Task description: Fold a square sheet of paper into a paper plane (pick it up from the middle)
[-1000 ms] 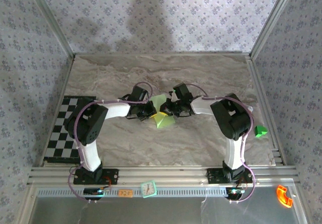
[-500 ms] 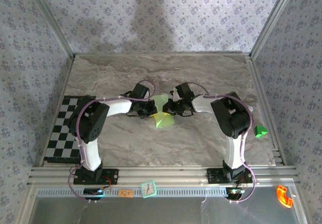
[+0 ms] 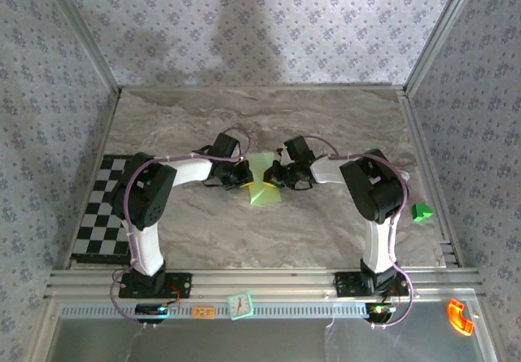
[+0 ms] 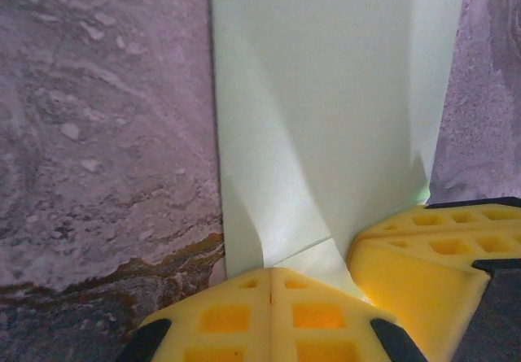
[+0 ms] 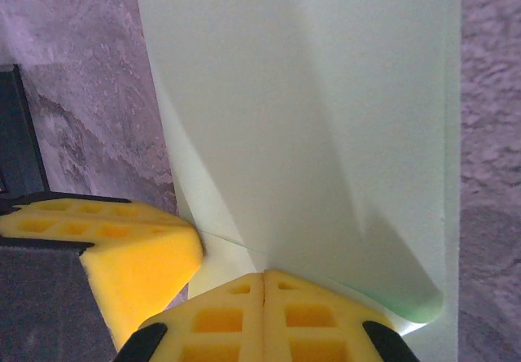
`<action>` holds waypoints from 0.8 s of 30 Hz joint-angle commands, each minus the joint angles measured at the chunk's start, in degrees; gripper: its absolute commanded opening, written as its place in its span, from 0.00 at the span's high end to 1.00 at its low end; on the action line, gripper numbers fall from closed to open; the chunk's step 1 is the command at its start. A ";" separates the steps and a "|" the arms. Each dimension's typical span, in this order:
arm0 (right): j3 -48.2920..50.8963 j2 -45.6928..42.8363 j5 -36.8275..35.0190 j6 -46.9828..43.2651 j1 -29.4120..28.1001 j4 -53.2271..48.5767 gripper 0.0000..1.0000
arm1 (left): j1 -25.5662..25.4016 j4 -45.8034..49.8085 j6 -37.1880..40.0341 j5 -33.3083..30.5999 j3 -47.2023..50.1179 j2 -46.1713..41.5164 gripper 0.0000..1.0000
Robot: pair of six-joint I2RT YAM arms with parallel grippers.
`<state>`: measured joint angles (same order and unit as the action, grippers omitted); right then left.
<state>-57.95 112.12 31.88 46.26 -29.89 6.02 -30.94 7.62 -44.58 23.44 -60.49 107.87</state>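
Pale green paper is pretty much the whole story here lol. From the top camera, the square sheet of paper (image 3: pixel 262 180) sits near dead centre of the marble-look tabletop (image 3: pixel 326 118). It's creased, with a paler flap tipped toward 12 o'clock and a brighter yellow-green bit poking out toward 6. The left gripper (image 3: pixel 244 176) is right at the sheet's 9 o'clock and the right gripper (image 3: pixel 275 178) is at its 3 o'clock. The two almost meet over the middle of it.

On the left wrist cam, the left gripper (image 4: pixel 272 274) has its yellow pads (image 4: pixel 224 317) pressed flat together with no gap. The sheet's near edge runs into that seam, so it's clamped on the paper. The sheet stretches away toward 12 o'clock, with a fold line crossing just above the tips. The other arm's yellow finger (image 4: pixel 423 256) sits just beside it at about 4 o'clock.

The right wrist cam shows the same deal mirrored. The right gripper (image 5: pixel 264 279) is closed tight on the paper's edge, with the left arm's finger (image 5: pixel 122 248) close by at 8 o'clock.

Off to the side, a small green block (image 3: pixel 421 211) sits well apart at the table's 4 o'clock edge, and a checkerboard mat (image 3: pixel 102 207) lies along the 8 o'clock edge.
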 commanded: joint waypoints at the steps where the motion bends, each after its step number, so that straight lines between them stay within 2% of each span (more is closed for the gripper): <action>1: 3.54 3.64 -9.47 3.35 -0.56 -4.74 0.96 | -1.27 0.36 -2.34 -1.22 0.29 -4.70 0.99; 5: 4.06 3.31 -11.64 4.74 -0.80 -5.06 0.96 | -2.87 -1.64 -6.25 -3.36 3.78 -8.67 0.95; 11: 3.80 3.02 -14.07 5.40 -1.12 -7.10 0.96 | -5.16 -9.37 -13.23 -2.14 8.63 -10.16 0.91; 24: 3.86 3.37 -14.74 6.91 -1.35 -7.76 0.96 | -6.50 -11.57 -14.75 -1.48 7.94 -4.85 0.90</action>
<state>-56.97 111.31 26.68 52.58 -31.33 7.97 -36.88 -2.98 -58.63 21.41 -52.03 102.17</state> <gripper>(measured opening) 0.056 0.103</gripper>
